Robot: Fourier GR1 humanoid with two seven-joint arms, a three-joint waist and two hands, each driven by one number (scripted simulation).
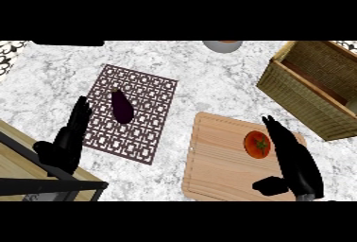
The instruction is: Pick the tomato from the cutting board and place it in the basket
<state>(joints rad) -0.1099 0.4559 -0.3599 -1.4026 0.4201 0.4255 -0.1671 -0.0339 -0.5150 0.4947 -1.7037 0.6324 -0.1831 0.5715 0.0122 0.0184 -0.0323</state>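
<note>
Tomato [257,144] sits on the cutting board [216,165], toward its right side, stem up. Not picked yet.

Right hand [293,158] is over the board just right of the tomato, fingers straight and pointing away, thumb [268,185] splayed out low-left. Open, holding nothing. Looks like a side approach: palm lined up next to the tomato so the fingers can wrap it from the right. Can't tell if it's touching the tomato yet.

Basket [307,87] is up-right of the board, near, open top facing up, so the carry should be short, up and to the right.

Left hand [70,137] rests open at the left edge of the patterned mat [150,94], fingers up, idle. Eggplant [122,106] lies on the mat, well apart from the board, so out of the way. Grey bowl [223,45] at the counter [209,90] far edge, also irrelevant.
</note>
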